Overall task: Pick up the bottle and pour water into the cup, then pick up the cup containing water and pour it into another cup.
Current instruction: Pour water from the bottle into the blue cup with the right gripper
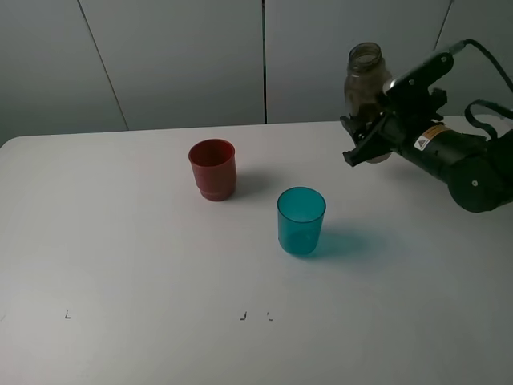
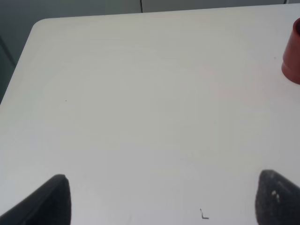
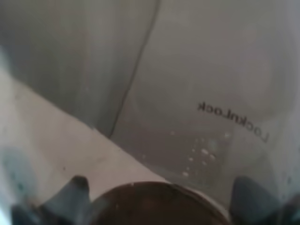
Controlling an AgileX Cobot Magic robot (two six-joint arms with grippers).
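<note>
- The bottle (image 1: 363, 80) shows only its open neck and upper body at the far right. Its lower part is hidden behind the right gripper (image 1: 367, 143).
- In the right wrist view, its blurred smoky wall fills the frame.
- The right gripper is clamped on the bottle, seemingly clear of the table (image 1: 144, 241).
- The teal cup (image 1: 301, 220) stands nearer and left of the gripper, and the red cup (image 1: 213, 168) further left.
- The left gripper (image 2: 164, 199) has its jaws wide apart, with the red cup cut off at the frame edge.

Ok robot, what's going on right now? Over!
Right gripper shut on the bottle, bottle upright. Left gripper open, empty. Blue cup and red cup standing, nothing between bottle and blue cup.
</note>
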